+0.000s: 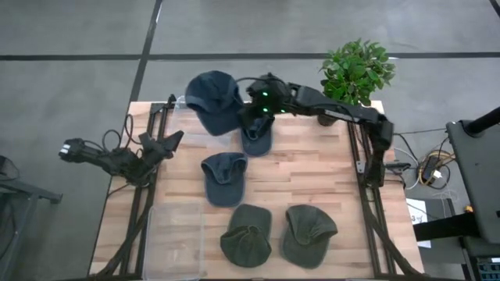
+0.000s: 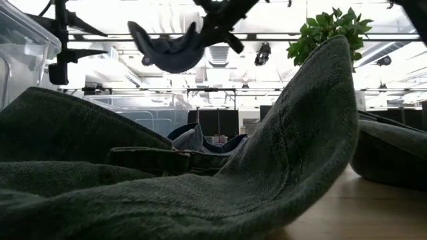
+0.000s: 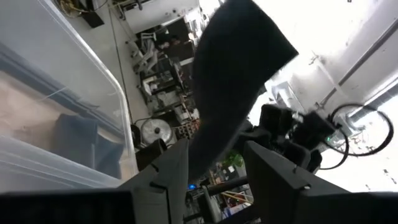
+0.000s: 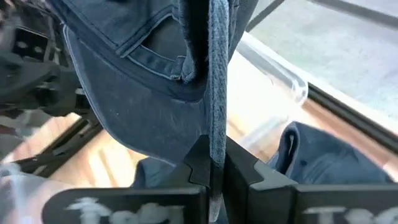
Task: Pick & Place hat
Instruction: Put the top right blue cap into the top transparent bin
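My right gripper (image 1: pixel 255 100) is shut on a dark blue denim cap (image 1: pixel 214 97), held high over the table's far edge; the low view shows that cap (image 2: pixel 167 48) well above the table. Under the gripper a second blue cap (image 1: pixel 256 134) lies on the wood, and a third blue cap (image 1: pixel 224 179) lies mid-table. Two green caps (image 1: pixel 246 234) (image 1: pixel 308 232) rest near the near edge. My left gripper (image 1: pixel 167 145) waits open at the table's left side, touching nothing. My right gripper pinches a thin edge of the denim cap (image 4: pixel 216 127) between its two fingers (image 4: pixel 200 163), on the cap's side facing the right arm. Whether it is the brim or the rim cannot be told. The cap is lifted clear, its crown (image 4: pixel 130 118) spreading beyond the fingers.
A clear plastic bin (image 1: pixel 176 238) sits at the near left corner. A potted plant (image 1: pixel 356 72) stands at the far right corner, close to the right arm. Bare wood shows between the mid-table cap and the table's right edge (image 1: pixel 328 176).
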